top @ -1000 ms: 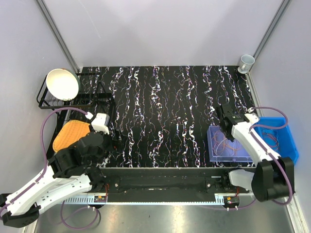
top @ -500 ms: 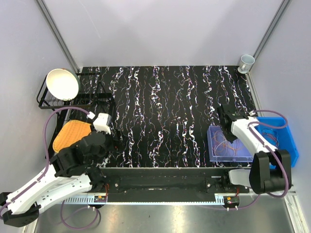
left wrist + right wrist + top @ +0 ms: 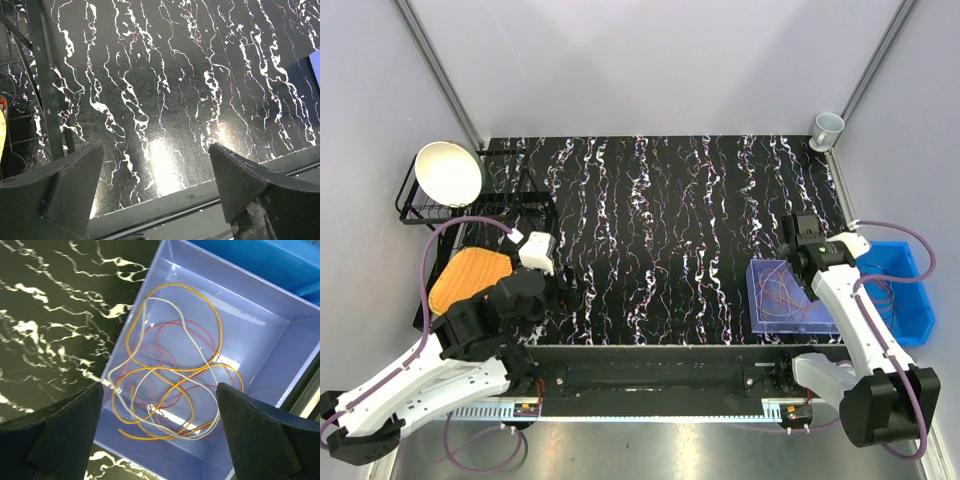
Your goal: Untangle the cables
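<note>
- Right wrist cam: the right end effector (image 3: 159, 392) has its two fingers spread wide, and it's pointing down into a pale purple tray (image 3: 255, 335).
- The cables (image 3: 170, 385) lie on the tray floor right below that end effector, framed between the two fingers. It's a loose tangle of thin loops, mostly orange, with some red ones and one pale whitish wire crossing over and under each other.
- Just past the tray, on the far side from the fingers, there's a blue bin (image 3: 265, 260).
- Top cam: the right end effector (image 3: 803, 250) hangs over the far edge of the tray (image 3: 760, 272) with the cables (image 3: 788, 298) under it, and the blue bin (image 3: 910, 300) sits to its right, touching the tray.
- Left wrist cam: the left end effector (image 3: 156, 150) is spread wide too, with only the black marbled table (image 3: 165, 75) below it.
- A black wire dish rack (image 3: 42, 75) is just off to its left.
- From the top, the left end effector (image 3: 552, 280) is well apart from the cables, at the opposite side of the table (image 3: 660, 220). The dish rack (image 3: 470, 205) with a white bowl (image 3: 448, 172) is beyond it to the left, and an orange mat (image 3: 465, 275) is beside it.
</note>
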